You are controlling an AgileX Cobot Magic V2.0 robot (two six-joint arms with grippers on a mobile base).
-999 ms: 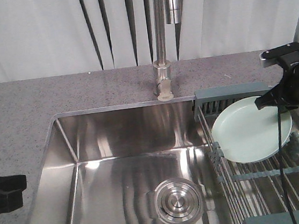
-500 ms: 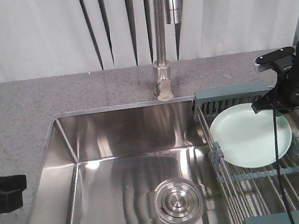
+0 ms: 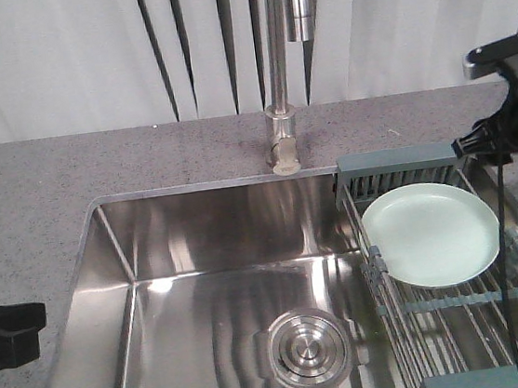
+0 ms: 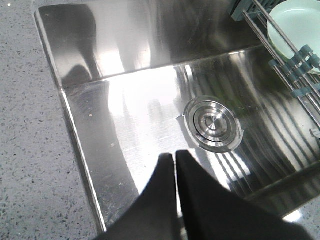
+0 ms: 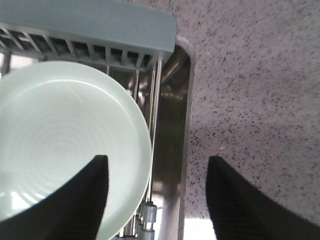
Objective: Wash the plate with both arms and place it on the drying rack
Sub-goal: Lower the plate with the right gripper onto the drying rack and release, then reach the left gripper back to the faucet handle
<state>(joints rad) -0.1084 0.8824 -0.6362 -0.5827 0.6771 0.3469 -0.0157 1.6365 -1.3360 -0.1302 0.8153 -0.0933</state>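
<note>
A round, pale mint-green plate (image 3: pixel 431 234) with a low raised rim lies flat on the drying rack (image 3: pixel 459 307), at the rack's far end beside its grey-blue plastic end bar. The rack is a row of thin parallel metal wires with grey-blue clips, spanning the right side of a shiny stainless steel sink (image 3: pixel 204 284). The plate's smooth centre is plain in the right wrist view. The right claw (image 5: pixel 154 200) hangs above the plate's right edge with its two black fingers spread wide apart, holding nothing; one finger is over the plate, the other over the speckled grey stone table (image 3: pixel 69 173). The left claw (image 4: pixel 175 165) hovers beside the sink's near left side, its black fingers pressed together and empty. A ribbed round metal drain cover (image 3: pixel 306 348) sits in the basin floor. A chrome tap (image 3: pixel 278 70) rises behind the sink.
</note>
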